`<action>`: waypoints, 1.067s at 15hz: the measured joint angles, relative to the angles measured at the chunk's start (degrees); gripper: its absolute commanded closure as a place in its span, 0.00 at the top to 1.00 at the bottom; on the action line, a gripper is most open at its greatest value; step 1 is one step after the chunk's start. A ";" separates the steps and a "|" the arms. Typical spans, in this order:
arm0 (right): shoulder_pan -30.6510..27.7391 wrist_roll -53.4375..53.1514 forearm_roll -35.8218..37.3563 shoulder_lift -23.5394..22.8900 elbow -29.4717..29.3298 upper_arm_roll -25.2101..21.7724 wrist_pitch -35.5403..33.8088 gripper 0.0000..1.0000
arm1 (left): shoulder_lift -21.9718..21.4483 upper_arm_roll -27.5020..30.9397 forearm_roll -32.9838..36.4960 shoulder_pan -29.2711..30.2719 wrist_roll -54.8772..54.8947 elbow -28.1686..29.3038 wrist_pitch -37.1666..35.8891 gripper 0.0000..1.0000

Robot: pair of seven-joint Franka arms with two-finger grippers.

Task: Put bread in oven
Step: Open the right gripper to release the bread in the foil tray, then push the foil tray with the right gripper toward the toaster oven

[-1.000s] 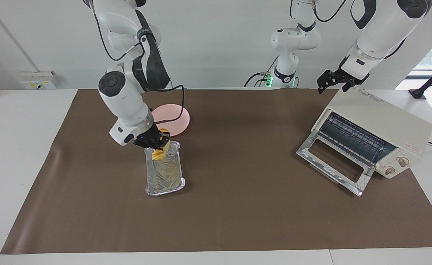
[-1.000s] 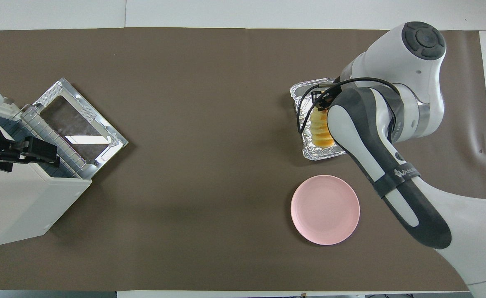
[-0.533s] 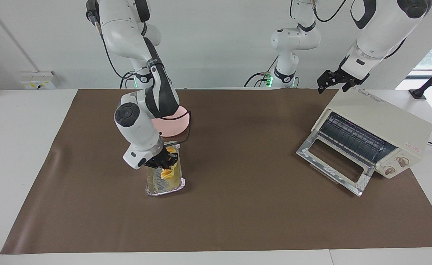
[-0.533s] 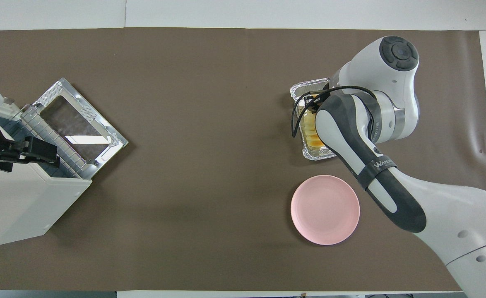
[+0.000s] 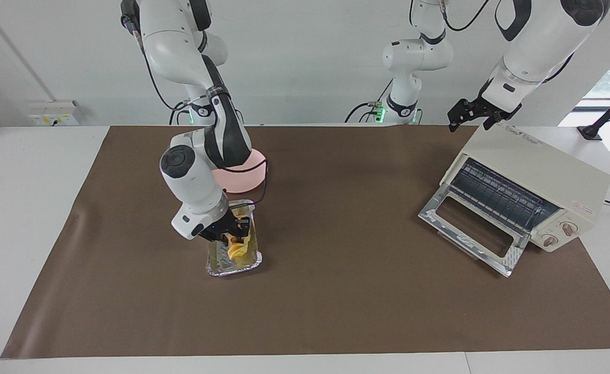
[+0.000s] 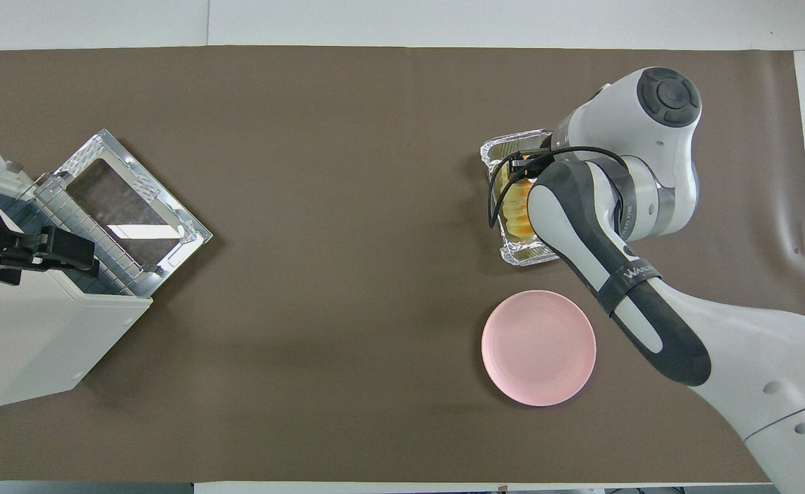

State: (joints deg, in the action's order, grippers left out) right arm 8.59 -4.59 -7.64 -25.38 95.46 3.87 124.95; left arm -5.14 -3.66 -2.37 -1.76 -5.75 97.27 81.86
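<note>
Right gripper (image 5: 230, 235): low in foil tray (image 5: 216, 268), at bread (image 5: 238, 249); finger spread not readable, can't tell if gripping. Right arm bent sharply, wrist angled down over tray.
Bread: in tray, at right-arm end of mat.
Pink plate (image 6: 538, 357): just nearer robots than tray.
Left gripper (image 5: 470, 115): fingers wide, nothing held, waiting over oven (image 5: 539, 182).
Oven: door dropped open, at left-arm end.

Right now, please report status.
Right gripper low in foil tray, at bread. Left gripper open over oven, waiting. Oven door down.
</note>
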 measured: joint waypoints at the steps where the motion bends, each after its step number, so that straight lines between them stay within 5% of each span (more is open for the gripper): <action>1: -0.71 1.11 0.00 0.14 -0.89 -0.03 -1.09 1.00 | 0.00 0.00 0.00 0.00 0.00 0.00 0.00 1.00; 8: -2.27 4.04 1.34 -0.02 1.92 -0.07 1.96 1.00 | 0.00 0.00 0.00 0.00 0.00 0.00 0.00 1.00; 10: -2.27 4.52 1.59 -0.05 6.19 -0.07 6.58 0.77 | 0.00 0.00 0.00 0.00 0.00 0.00 0.00 1.00; 13: -2.54 6.68 1.72 0.02 9.51 -0.12 9.76 0.02 | 0.00 0.00 0.00 0.00 0.00 0.00 0.00 1.00; 16: -3.07 7.12 1.72 0.29 9.71 -0.13 9.82 0.00 | 0.00 0.00 0.00 0.00 0.00 0.00 0.00 1.00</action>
State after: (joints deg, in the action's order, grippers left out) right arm 5.53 2.52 -5.91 -25.09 105.17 3.74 134.77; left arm -5.14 -3.66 -2.37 -1.76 -5.75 97.27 81.86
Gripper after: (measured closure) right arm 0.414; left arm 0.000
